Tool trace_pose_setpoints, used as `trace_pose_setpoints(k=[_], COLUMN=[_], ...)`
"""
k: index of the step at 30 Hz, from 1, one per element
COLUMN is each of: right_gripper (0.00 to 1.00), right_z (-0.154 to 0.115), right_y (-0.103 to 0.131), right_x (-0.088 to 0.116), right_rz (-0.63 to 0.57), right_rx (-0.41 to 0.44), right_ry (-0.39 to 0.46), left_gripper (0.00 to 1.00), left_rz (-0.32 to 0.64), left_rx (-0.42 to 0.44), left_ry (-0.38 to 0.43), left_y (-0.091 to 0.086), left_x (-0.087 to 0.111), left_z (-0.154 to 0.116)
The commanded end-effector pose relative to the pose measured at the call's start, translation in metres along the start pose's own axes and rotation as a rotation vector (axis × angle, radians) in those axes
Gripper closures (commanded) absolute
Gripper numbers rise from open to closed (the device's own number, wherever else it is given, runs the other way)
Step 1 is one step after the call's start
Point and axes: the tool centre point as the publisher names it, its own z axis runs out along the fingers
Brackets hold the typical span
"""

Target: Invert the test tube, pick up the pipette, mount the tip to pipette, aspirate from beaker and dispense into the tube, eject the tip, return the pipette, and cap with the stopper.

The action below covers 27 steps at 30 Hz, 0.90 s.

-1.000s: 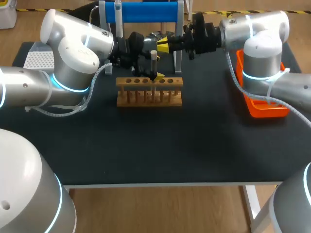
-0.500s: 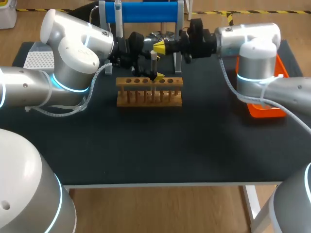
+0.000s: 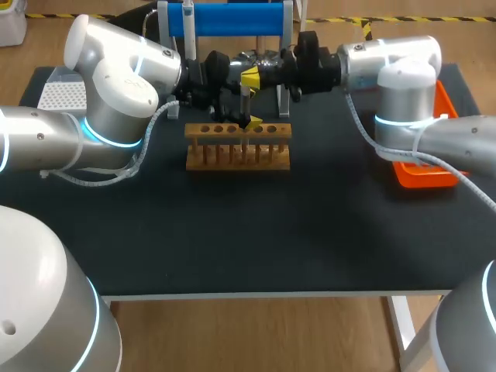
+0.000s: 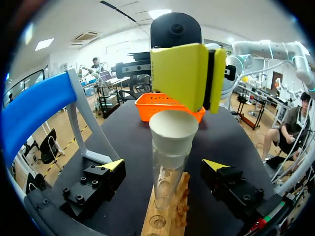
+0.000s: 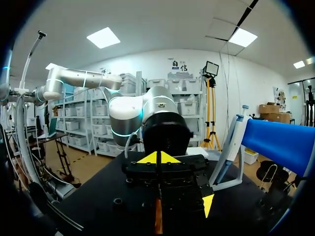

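A clear test tube (image 3: 245, 105) stands upright in the wooden rack (image 3: 237, 151), with a white stopper (image 4: 173, 132) in its mouth. My left gripper (image 4: 165, 164) is open, and its yellow-tipped fingers (image 4: 114, 164) stand apart on either side of the tube without touching it. My right gripper (image 3: 249, 77) is shut with nothing in it. In the left wrist view its yellow pads (image 4: 182, 73) hang directly over the stopper, at or just above its top. The right wrist view shows its shut tips (image 5: 158, 157) pointing at my left arm. The pipette (image 3: 188, 15) hangs on the blue stand (image 3: 225, 18).
An orange bin (image 3: 422, 174) sits at the right side of the table, behind my right arm. A white tip box (image 3: 60, 94) lies at the far left. The pipette (image 5: 231, 142) and its stand are just behind the rack.
My right gripper has moved slightly left over the stoppered tube, with its fingers closing fully. The left arm and the tube have not moved.
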Motion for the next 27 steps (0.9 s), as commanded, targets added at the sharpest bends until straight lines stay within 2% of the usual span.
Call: trace_pose_setpoints(k=[1,18,21,27], right_gripper=[1.00,1.00,1.00,1.00], right_z=[0.000,0.002,0.003,0.001], right_y=[-0.002,-0.019,-0.013,0.014], right_x=[-0.003,-0.002,-0.003,-0.003], right_rz=[0.006,0.043,0.034,-0.022], right_rx=[0.004,0.021,0.004,-0.037], right_ry=[0.006,0.003,-0.001,-0.007], left_gripper=[0.00,0.00,0.00,0.00], left_rz=[0.001,0.001,0.001,0.001], left_rx=[0.002,0.002,0.002,0.002], left_ry=[0.003,0.003,0.003,0.003], left_y=[0.001,0.001,0.001,0.001], left_x=[-0.001,-0.001,-0.001,-0.001], left_z=[0.001,0.001,0.001,0.001])
